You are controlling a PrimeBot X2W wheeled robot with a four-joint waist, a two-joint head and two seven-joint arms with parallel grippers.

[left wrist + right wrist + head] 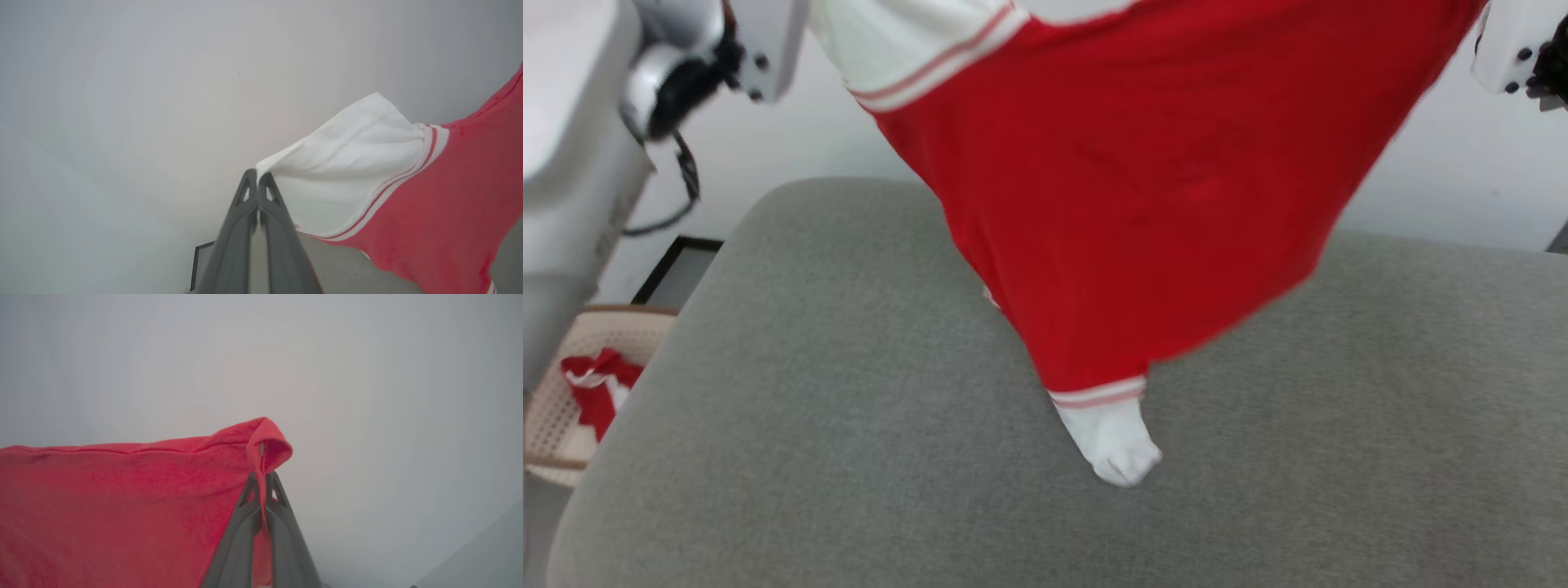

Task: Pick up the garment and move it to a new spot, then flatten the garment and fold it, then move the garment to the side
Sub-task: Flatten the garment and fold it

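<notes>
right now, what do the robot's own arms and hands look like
The left hand and right hand each have two long dark grey fingers tapering to narrow tips, with a triangular cut-out near each tip. The left arm has white shells with dark screws, a black joint and a thin black cable looping below it. The right arm shows the same white shell and dark screws.
</notes>
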